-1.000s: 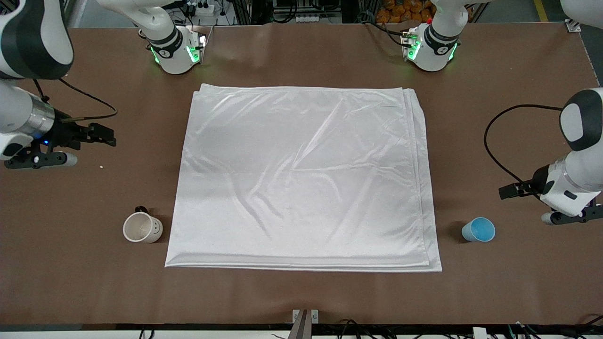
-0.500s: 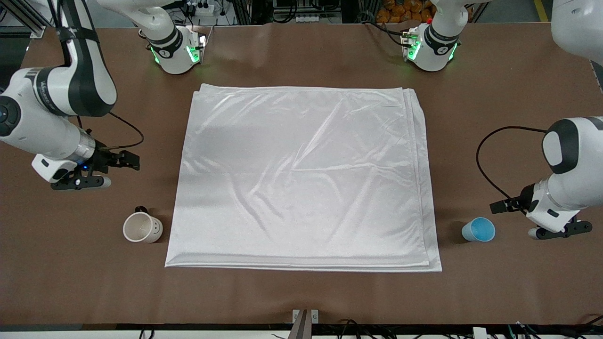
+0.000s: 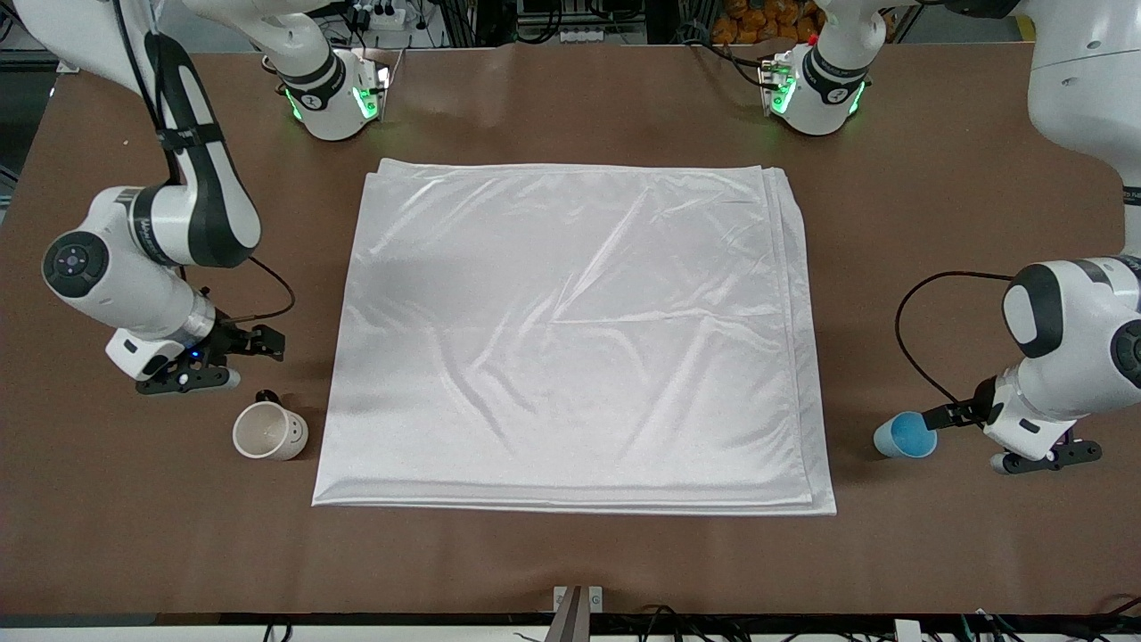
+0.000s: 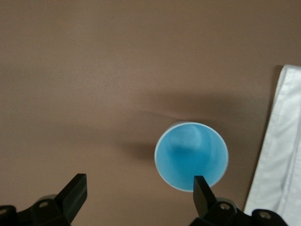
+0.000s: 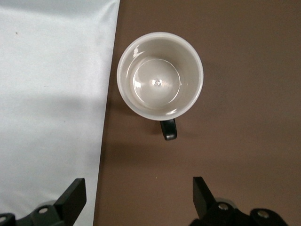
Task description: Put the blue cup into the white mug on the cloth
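**Both arms descend toward their cups**

Both arms have dropped lower. The blue cup [image 3: 905, 435] and white mug [image 3: 269, 431] stand upright beside the cloth [image 3: 570, 339]. Left gripper [image 3: 947, 415], spread, hovers by the cup; right gripper [image 3: 257, 341], spread, near the mug.

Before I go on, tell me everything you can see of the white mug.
The white mug is glossy cream-white ceramic with a small dark handle, a tiny face-like mark on its side and an empty beige inside. It stands upright on the bare brown table beside the cloth's edge, toward the right arm's end. Nothing touches it; the open right gripper hovers just short of it.
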`<action>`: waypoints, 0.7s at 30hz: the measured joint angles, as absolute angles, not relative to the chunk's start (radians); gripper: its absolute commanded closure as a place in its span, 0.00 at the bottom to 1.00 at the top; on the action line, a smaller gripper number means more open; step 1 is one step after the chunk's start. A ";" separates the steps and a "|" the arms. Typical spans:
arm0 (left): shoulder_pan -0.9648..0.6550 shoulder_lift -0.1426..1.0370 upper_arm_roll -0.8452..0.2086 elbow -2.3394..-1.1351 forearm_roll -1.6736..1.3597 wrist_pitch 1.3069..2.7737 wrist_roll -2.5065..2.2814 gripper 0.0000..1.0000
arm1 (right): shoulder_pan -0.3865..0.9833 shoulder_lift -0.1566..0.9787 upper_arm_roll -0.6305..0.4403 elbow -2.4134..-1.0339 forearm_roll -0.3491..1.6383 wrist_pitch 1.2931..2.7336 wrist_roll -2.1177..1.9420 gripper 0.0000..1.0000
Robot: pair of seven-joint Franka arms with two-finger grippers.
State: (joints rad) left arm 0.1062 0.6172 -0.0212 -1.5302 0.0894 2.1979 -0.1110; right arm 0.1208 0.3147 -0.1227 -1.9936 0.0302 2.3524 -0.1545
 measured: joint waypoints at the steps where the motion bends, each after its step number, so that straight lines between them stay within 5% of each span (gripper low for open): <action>1: 0.107 0.622 -0.019 -1.530 0.089 2.206 -0.106 0.00 | 0.119 0.326 -0.123 -1.994 0.030 2.369 -0.164 0.00; 21: 0.112 0.702 -0.012 -1.528 0.089 2.310 -0.098 0.00 | 0.083 0.417 -0.124 -2.014 0.030 2.560 -0.226 0.04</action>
